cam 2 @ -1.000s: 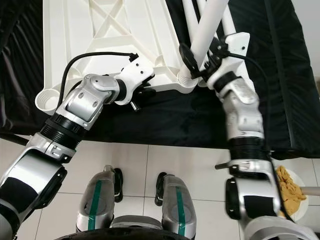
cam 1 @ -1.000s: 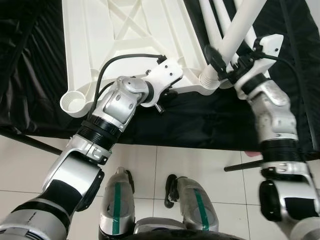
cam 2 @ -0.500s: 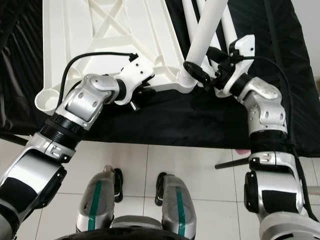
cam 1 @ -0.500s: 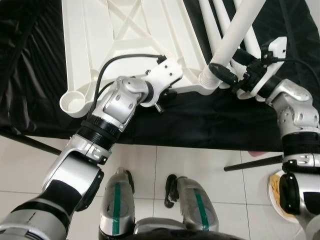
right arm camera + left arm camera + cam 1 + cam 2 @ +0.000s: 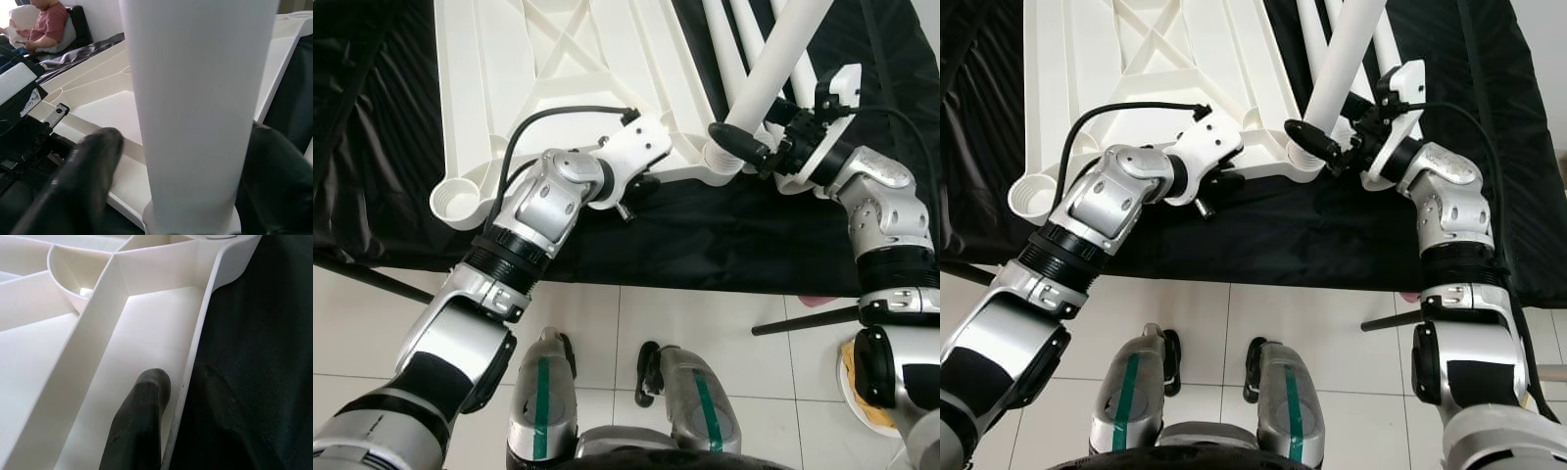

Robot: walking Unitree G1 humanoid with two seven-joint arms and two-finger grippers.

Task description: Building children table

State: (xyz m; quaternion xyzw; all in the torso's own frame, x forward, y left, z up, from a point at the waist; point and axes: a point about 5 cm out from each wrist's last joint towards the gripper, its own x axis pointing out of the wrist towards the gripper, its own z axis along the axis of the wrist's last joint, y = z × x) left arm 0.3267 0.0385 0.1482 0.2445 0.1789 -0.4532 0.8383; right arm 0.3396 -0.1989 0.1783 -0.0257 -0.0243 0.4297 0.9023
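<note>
We see the white tabletop (image 5: 558, 69) lying upside down on a black cloth (image 5: 724, 235), its ribbed underside facing up. A white leg (image 5: 773, 64) stands tilted in the corner socket (image 5: 720, 162) nearest our right arm; more loose legs (image 5: 729, 29) lie behind it on the cloth.

The right gripper (image 5: 759, 152) is open around the leg just above the socket. From the head we see one black finger crossing in front of the leg. The right wrist view adds the rest: fingers (image 5: 83, 171) on both sides of the leg (image 5: 195, 98), with a gap between the left one and the leg (the socket collar sits just below them). It also shows a person (image 5: 41, 27) seated in the background.

The left gripper (image 5: 166, 396) is at the tabletop's near edge, hidden under its own wrist in the head views. The left wrist view shows one finger (image 5: 139, 421) inside the rim (image 5: 195, 362) and the other outside on the cloth, pinching the edge wall between them.

An empty socket (image 5: 460, 201) sits at the left corner. Tiled floor (image 5: 705, 313) lies below.
</note>
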